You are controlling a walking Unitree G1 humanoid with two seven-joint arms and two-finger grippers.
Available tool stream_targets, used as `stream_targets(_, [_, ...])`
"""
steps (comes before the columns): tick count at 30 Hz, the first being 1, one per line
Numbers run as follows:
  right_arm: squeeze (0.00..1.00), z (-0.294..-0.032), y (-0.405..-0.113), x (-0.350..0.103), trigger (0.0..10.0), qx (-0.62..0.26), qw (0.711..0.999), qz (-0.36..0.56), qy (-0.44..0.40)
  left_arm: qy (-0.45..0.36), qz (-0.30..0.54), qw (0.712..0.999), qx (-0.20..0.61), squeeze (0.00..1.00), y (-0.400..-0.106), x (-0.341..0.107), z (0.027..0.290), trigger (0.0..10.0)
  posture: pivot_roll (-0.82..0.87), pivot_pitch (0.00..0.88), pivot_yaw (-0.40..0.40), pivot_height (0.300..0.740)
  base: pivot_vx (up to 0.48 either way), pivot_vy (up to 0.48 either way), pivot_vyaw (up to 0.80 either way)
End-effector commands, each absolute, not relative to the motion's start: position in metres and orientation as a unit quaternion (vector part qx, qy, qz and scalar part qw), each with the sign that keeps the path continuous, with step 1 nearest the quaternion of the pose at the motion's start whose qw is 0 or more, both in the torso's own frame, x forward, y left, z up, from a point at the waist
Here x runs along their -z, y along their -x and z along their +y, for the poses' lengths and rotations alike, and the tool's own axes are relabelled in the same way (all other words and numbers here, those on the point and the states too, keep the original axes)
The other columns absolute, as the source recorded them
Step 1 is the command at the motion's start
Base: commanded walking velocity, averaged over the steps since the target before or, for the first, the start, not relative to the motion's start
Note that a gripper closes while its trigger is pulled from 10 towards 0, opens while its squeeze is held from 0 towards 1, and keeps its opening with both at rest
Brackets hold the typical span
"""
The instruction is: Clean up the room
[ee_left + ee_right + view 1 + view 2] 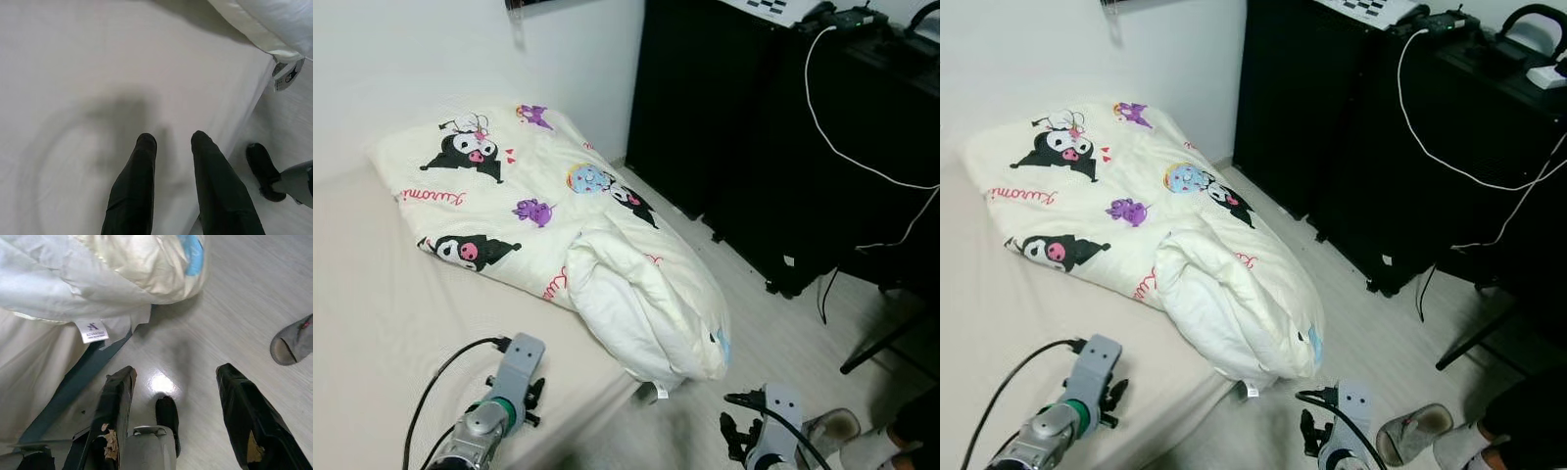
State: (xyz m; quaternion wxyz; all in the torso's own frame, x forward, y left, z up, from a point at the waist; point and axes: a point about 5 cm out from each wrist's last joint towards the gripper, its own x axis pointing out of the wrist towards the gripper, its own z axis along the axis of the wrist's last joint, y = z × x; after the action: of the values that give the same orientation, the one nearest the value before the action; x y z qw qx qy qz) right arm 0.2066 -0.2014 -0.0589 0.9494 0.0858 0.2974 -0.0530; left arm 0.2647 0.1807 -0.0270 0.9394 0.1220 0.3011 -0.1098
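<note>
A cream comforter [538, 196] printed with cartoon characters lies bunched on the bed [382, 313], and its folded end [646, 313] hangs over the bed's edge toward the floor. My left gripper [173, 139] hovers over the bare beige sheet near that edge, open with nothing between its fingers. My right gripper [176, 374] hangs low over the pale wood floor beside the bed, open wide and empty. Just beyond it are the comforter's hanging end and its white care label [93, 331].
A tall black cabinet [734, 117] stands to the right of the bed, with a white cable [842, 147] trailing down it. A grey slipper [832, 428] and a person's socked foot [871, 448] are on the floor at the lower right. A black stand leg [881, 348] crosses the floor there.
</note>
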Motion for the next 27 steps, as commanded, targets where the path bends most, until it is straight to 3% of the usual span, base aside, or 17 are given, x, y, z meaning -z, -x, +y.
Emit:
stream_targets(1, [0.00,-0.203,-0.195,0.066,10.0,0.061,0.942,0.318,-0.087,-0.120,0.322,0.932,0.114,0.00,-0.255,0.035,0.180,10.0,0.00,0.053,0.009,0.726,0.000,0.000,0.00])
stream_targets(22, [0.00,-0.202,-0.195,0.066,10.0,0.050,0.945,0.316,-0.071,-0.119,0.322,0.932,0.115,0.00,-0.257,0.035,0.179,10.0,0.00,0.055,0.007,0.686,0.000,0.000,0.00])
stream_targets(27, [0.00,-0.203,-0.192,0.066,10.0,0.051,0.946,0.315,-0.065,-0.092,0.288,0.947,0.108,0.00,-0.273,0.021,0.173,10.0,0.00,0.070,0.007,0.671,0.000,0.000,0.00])
